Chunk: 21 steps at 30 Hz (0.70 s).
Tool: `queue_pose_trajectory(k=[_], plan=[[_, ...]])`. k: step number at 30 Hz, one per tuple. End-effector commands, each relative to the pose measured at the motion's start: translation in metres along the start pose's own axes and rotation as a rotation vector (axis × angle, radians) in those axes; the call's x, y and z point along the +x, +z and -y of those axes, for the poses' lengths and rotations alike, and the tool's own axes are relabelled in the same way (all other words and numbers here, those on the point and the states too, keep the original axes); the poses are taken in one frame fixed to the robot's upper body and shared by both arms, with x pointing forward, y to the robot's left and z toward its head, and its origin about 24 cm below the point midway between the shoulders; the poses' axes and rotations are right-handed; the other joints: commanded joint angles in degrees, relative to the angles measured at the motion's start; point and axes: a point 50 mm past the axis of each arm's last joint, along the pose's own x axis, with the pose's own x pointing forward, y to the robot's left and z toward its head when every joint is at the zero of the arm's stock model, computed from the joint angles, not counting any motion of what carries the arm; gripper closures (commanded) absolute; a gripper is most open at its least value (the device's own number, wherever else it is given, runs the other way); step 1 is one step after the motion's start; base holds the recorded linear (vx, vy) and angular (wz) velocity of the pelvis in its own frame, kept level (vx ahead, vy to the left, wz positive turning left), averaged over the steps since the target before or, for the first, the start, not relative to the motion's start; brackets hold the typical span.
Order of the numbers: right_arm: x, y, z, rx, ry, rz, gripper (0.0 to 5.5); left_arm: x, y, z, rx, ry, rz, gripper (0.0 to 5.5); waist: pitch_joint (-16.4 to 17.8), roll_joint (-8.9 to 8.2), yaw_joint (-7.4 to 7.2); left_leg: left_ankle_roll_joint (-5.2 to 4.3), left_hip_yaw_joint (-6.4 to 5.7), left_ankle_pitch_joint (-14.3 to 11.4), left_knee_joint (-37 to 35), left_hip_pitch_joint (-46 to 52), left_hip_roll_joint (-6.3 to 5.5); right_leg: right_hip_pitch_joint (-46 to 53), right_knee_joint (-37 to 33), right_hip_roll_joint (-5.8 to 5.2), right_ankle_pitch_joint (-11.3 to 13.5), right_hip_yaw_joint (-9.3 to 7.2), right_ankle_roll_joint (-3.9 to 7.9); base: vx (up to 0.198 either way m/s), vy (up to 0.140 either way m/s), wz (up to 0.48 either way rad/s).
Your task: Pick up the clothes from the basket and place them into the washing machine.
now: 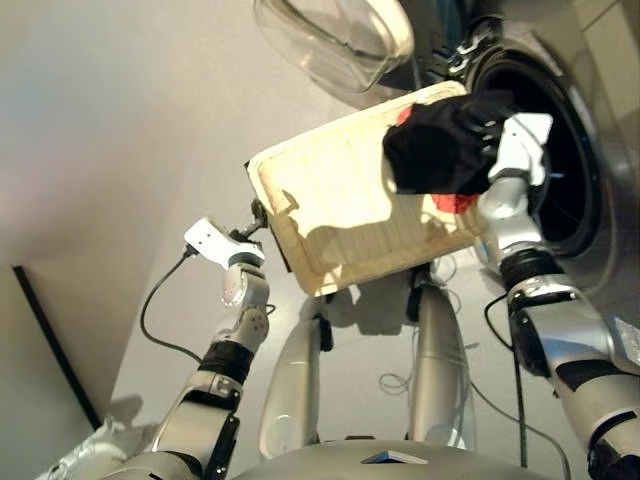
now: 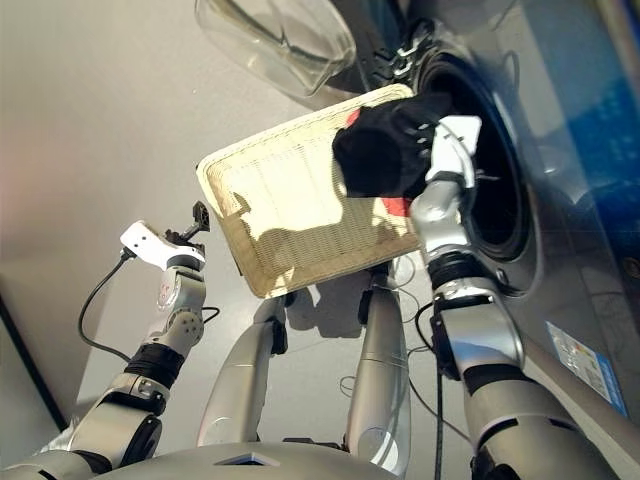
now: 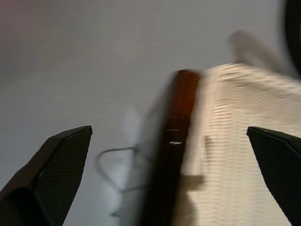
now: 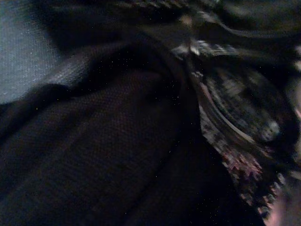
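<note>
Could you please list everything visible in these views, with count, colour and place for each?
Basket: one, cream-white wicker, in front of the washing machine's opening.
Black garment: one, black, lifted above the basket's far corner by the right gripper.
Red garment: one, coral-red, in the basket, mostly hidden under the black one.
Washing machine: one, dark grey, on the right, porthole open.
Glass door: one, clear domed, swung open at the top.
Cables: dark, on the floor.
Left gripper: fingers open, at the basket's near corner.
Right gripper: holding the black garment by the porthole.
</note>
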Motion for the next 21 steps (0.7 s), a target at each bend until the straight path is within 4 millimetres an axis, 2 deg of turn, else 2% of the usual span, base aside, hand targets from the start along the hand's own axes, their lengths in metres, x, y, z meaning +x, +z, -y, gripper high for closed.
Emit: queue_pose_trajectory(k=[1, 4, 5, 9, 10, 15, 17, 20, 21], plan=[[0.039, 0.08, 0.034, 0.302, -0.213, 0.119, 5.5, 0.002, 0.01, -0.015, 0.032, 0.002, 0.04, 0.0, 0.99, 2.5, -0.28, 0.62, -1.92, -11.54, 12.89, -0.49, 2.37, -1.73, -5.34, -1.53, 6.98, 3.91, 7.01, 0.023, 0.026, 0.196], [0.052, 0.101, 0.06, 0.351, -0.303, 0.155, 5.5, -0.004, -0.002, -0.023, 0.02, 0.036, -0.014, 0.0, 1.45, 2.52, -0.25, 0.89, -2.01, -12.15, 15.84, -4.12, 2.31, -5.03, -2.97, -1.38, 6.48, 4.6, 6.64, 0.0, 0.0, 0.0], [0.056, 0.108, 0.072, 0.418, -0.349, 0.163, 5.5, -0.006, -0.005, -0.025, 0.012, 0.046, -0.027, 0.0, 1.63, 2.58, -0.36, 1.02, -2.38, -12.35, 16.54, -4.92, 2.15, -6.0, -1.85, -1.18, 6.13, 4.66, 6.54, 0.0, 0.0, 0.0], [0.062, 0.115, 0.114, 0.523, -0.538, 0.179, 5.5, -0.013, -0.012, -0.031, 0.001, 0.069, -0.06, 0.0, 1.88, 2.59, -1.15, 1.17, -3.15, -13.29, 20.19, -8.9, 1.45, -10.22, 3.16, -0.88, 4.59, 5.43, 6.32, 0.025, 0.006, 0.07], [0.061, 0.125, 0.125, 0.547, -0.58, 0.228, 5.5, -0.015, -0.013, -0.032, -0.011, 0.078, -0.059, 0.0, 2.01, 2.4, -1.47, 1.22, -3.24, -13.36, 20.99, -9.78, 1.39, -11.02, 4.09, -0.74, 4.36, 5.57, 6.21, 0.0, 0.0, 0.0], [0.059, 0.11, 0.175, 0.45, -0.806, 0.251, 5.5, -0.017, -0.011, -0.03, -0.004, 0.067, -0.046, 0.0, 1.89, 1.85, -2.64, 0.76, -4.41, -13.51, 22.94, -12.01, 0.72, -12.33, 6.35, -1.26, 3.62, 5.21, 6.25, 0.0, 0.0, 0.0], [0.058, 0.095, 0.189, 0.401, -0.859, 0.207, 5.5, -0.016, -0.008, -0.03, -0.008, 0.073, -0.029, 0.0, 1.69, 1.44, -2.86, 0.58, -4.75, -13.49, 23.71, -12.46, 0.46, -12.61, 7.29, -1.37, 3.57, 4.95, 6.19, 0.0, 0.0, 0.0], [0.057, 0.078, 0.193, 0.389, -0.874, 0.152, 5.5, -0.016, -0.004, -0.03, 0.007, 0.066, -0.013, 0.0, 1.31, 0.74, -2.93, 0.48, -5.06, -13.72, 24.93, -12.89, 0.3, -12.28, 7.82, -1.1, 3.52, 4.97, 5.96, 0.0, 0.0, 0.0], [0.057, 0.073, 0.188, 0.396, -0.847, 0.139, 5.5, -0.016, -0.003, -0.029, 0.006, 0.062, -0.01, 0.0, 1.2, 0.56, -2.95, 0.49, -5.12, -13.8, 25.27, -12.96, 0.27, -12.13, 7.84, -1.0, 3.65, 4.91, 5.91, 0.0, 0.0, 0.0]])
